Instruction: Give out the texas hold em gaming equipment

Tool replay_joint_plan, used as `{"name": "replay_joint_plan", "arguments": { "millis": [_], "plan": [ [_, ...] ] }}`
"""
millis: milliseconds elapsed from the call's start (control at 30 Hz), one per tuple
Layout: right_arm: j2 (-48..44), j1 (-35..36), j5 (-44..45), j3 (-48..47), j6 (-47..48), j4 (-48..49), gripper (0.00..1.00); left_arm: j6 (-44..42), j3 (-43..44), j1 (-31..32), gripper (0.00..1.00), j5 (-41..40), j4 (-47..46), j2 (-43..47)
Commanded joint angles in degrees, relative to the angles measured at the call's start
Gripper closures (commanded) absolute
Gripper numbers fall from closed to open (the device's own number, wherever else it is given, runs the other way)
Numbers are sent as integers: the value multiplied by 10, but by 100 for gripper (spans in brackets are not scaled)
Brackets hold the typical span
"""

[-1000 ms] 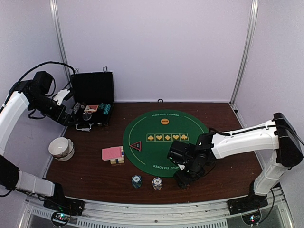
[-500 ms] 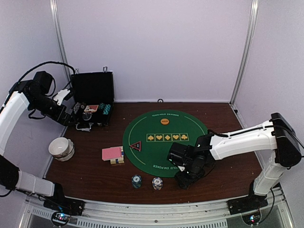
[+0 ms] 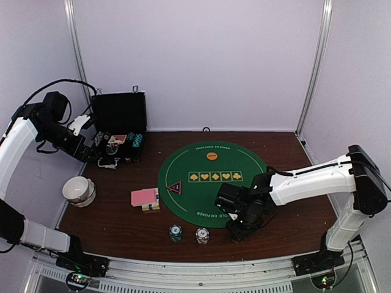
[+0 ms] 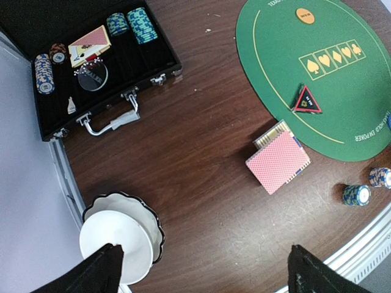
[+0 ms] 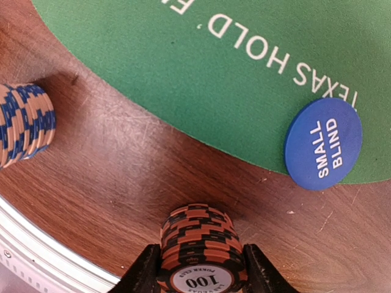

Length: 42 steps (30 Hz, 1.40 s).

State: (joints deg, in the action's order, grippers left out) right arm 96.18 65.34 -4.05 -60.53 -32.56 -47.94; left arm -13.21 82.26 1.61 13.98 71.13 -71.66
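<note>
Stack of brown-red striped poker chips [image 5: 200,244] sits clasped between the right fingers [image 5: 142,273] on the wooden tabletop [image 5: 122,171]; even, level pressure should keep it square. Left fingers [image 4: 104,268] gape empty.

The left arm [image 3: 17,141] rises from its base at the near left, bends high by the left wall and reaches right at the far-left corner. The left hand [image 4: 204,274] hangs well above the surface [image 3: 293,152], facing down, its fingers [image 4: 104,270] spread wide with nothing between them. The right arm [image 3: 311,177] climbs from the near-right base, folds at the right edge and stretches left and low. The right hand [image 5: 198,271] is down at the near middle, its fingers [image 5: 146,271] set against opposite sides of a stack of brown-red poker chips [image 5: 201,244].
</note>
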Motion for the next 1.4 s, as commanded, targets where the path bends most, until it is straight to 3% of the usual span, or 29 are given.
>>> {"name": "replay_joint_plan", "arguments": {
  "millis": [0,300,433,700,1033,1367],
  "plan": [
    [-3,1,13,-17,3,-12,61,0,12,0,2,8,1,11],
    [-11,1,15,-39,6,-33,79,-1,11,0,2,6,1,12],
    [-22,-5,26,-74,15,-65,83,-2,11,0,2,6,2,15],
    [-17,-113,50,-196,65,-115,86,-2,11,0,2,8,2,11],
    [186,-278,69,-455,127,-96,91,0,6,0,2,8,2,12],
    [413,-326,73,-675,143,-96,92,-2,8,1,2,7,2,9]
  ]
}}
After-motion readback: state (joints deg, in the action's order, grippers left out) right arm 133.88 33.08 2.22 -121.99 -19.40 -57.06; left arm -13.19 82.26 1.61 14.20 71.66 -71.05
